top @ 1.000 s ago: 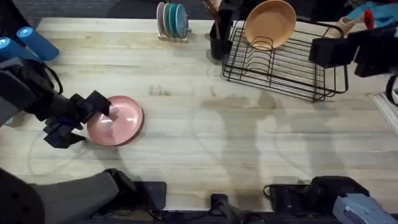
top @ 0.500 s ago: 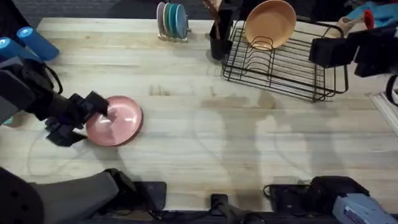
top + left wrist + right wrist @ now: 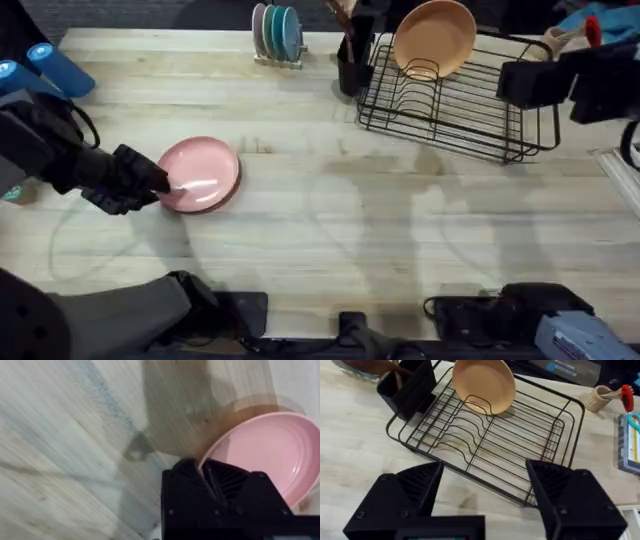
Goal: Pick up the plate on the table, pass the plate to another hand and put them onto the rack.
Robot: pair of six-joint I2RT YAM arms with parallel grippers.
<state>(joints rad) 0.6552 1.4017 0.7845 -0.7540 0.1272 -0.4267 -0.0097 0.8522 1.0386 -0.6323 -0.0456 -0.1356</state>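
The pink plate (image 3: 201, 173) is at the left of the table (image 3: 320, 220), tilted. My left gripper (image 3: 168, 184) is shut on the plate's near-left rim. In the left wrist view the plate (image 3: 270, 452) is still down at the wood with the gripper (image 3: 204, 476) pinching its rim. At the far right edge, beside the black wire rack (image 3: 450, 100), my right gripper (image 3: 545, 80) hovers high. Its wrist view shows the rack (image 3: 495, 442) below the open fingers (image 3: 405, 492).
A larger orange-tan plate (image 3: 433, 38) stands in the rack's back slots. A black utensil holder (image 3: 352, 62) is at the rack's left. A small stand with teal and white plates (image 3: 277, 33) is at the back. Two blue cylinders (image 3: 45, 68) lie far left.
The left gripper closed on the plate's rim, moving it slightly right and away. The right arm has not moved.
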